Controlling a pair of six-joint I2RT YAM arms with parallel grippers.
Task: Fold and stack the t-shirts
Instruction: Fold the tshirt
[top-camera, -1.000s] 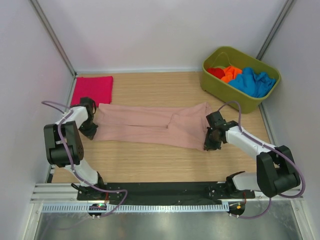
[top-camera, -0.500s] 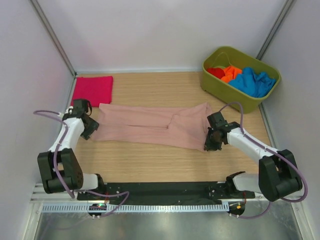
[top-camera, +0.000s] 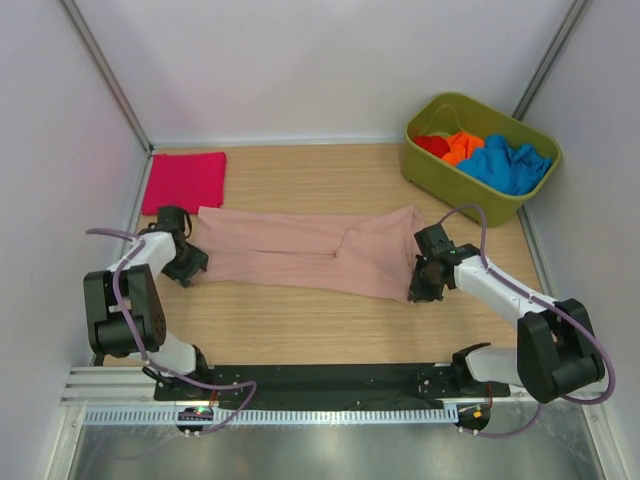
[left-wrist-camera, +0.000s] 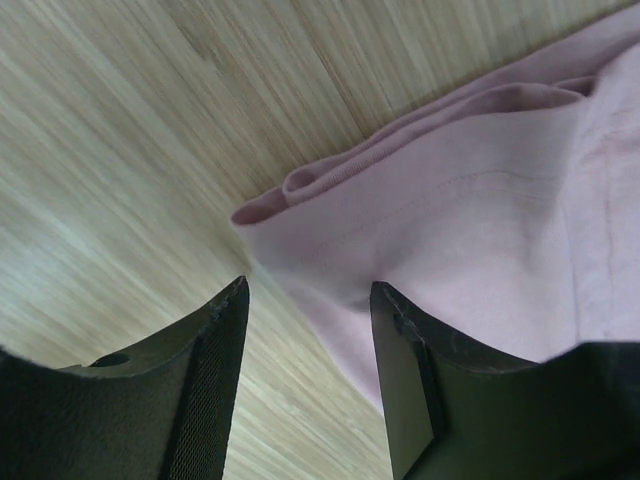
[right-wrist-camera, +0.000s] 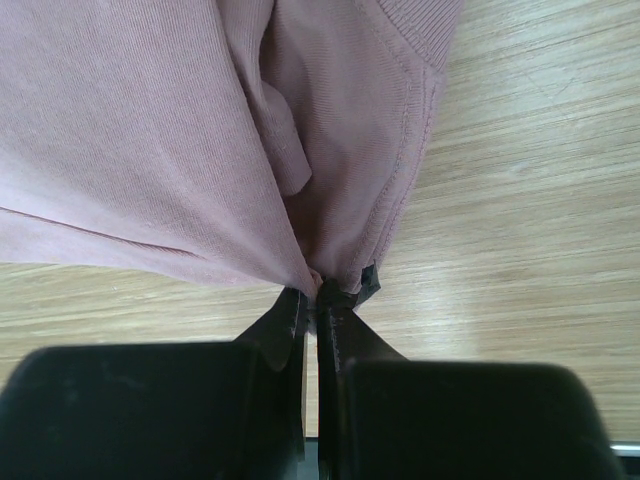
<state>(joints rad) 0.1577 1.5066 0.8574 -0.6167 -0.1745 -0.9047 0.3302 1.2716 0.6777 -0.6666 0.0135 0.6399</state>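
The dusty-pink t-shirt lies as a long folded band across the table. My left gripper is open at the shirt's near-left corner. In the left wrist view that gripper straddles the pink hem, with one finger over cloth and the other over bare wood. My right gripper is shut on the pink shirt's right end, and the cloth bunches into the closed right gripper. A folded magenta t-shirt lies at the back left.
An olive-green tub stands at the back right, holding crumpled red, orange and blue t-shirts. White walls enclose the wooden table on the left, back and right.
My left gripper has opened and let go of the pink shirt's left end, then shifted a little to the right. The right gripper has kept its grip and place.
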